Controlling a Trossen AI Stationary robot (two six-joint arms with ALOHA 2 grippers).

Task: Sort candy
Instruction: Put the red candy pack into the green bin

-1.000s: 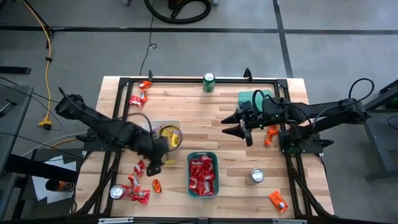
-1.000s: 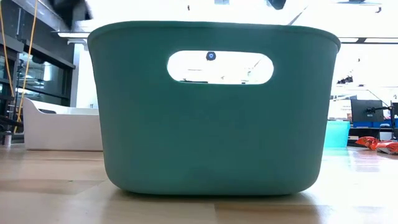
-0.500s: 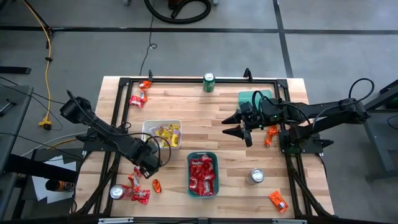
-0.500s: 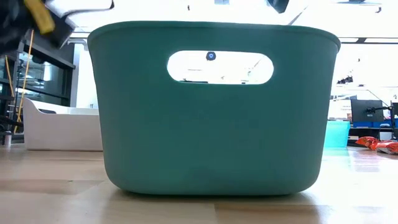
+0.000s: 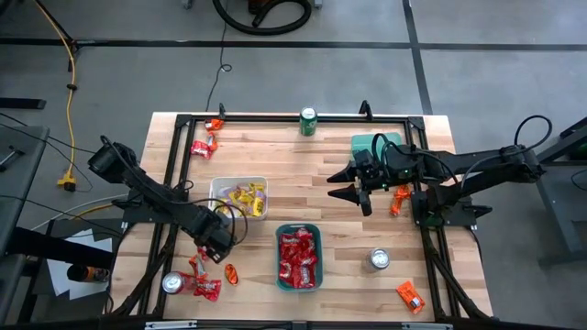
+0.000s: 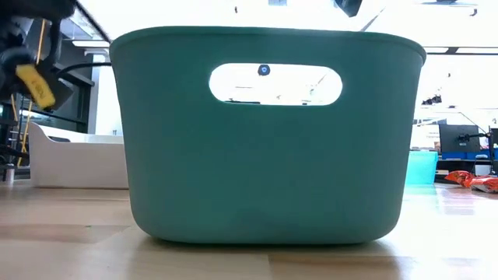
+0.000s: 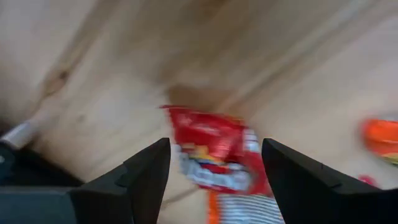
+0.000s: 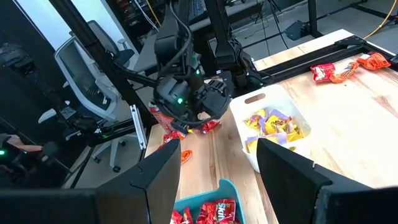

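On the tabletop [image 5: 275, 170], a teal tray [image 5: 299, 257] near the front edge holds red candy, and a white tray [image 5: 240, 197] just beside it holds yellow candy. Loose red packets [image 5: 200, 275] lie at the front-left corner; more sit at the back-left corner and orange ones along the right side. The left hand [image 5: 218, 244], fingers apart and empty, hovers over a red packet [image 7: 214, 152]. These look light, thin, crinkly and slick; pinching across the flat middle seems safest. Frame rails and a can [image 5: 171, 282] crowd that corner. The right hand [image 5: 353, 191], also apart and empty, hangs mid-table with open room.
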